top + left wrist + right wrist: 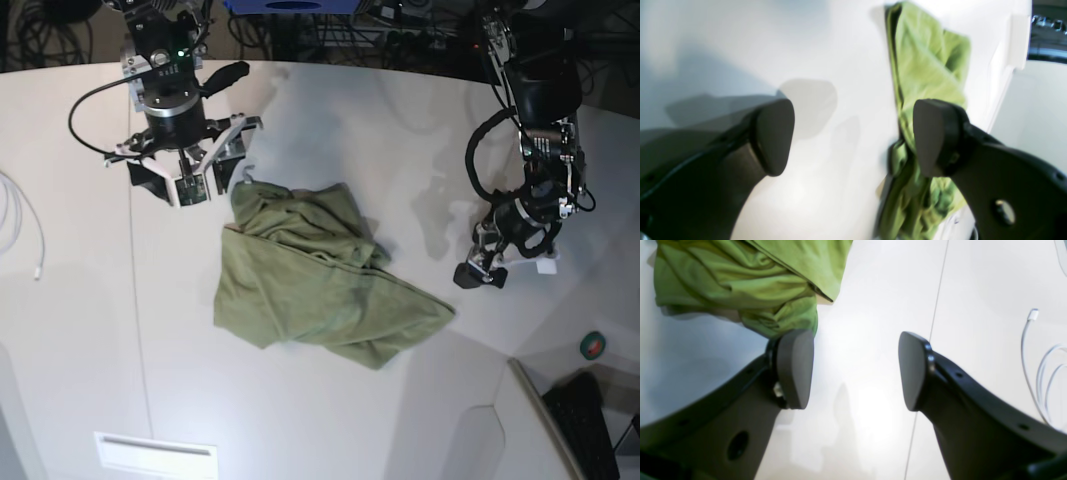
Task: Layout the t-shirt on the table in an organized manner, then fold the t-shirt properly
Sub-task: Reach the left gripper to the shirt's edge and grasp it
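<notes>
both grippers stand open and empty: the right gripper (190,185) at the upper left of the base view, just beside the crumpled t-shirt (315,280); the left gripper (485,272) at the right, apart from it. the laying-out step seems barely begun; next, each needs a hem or corner. collar and sleeves are buried in folds mid-tabletop (330,420).

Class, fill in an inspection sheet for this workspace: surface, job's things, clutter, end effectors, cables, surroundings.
Surface: white table, thin dark seam.
Job's things: green t-shirt crumpled mid-table, not laid flat.
Clutter: small round green object at the table edge.
End effectors: left end effector open, empty, beside the shirt; right end effector open, empty, one finger next to the cloth.
Cables: white cable on the table.
Surroundings: dark wiring behind the table; keyboard.
</notes>
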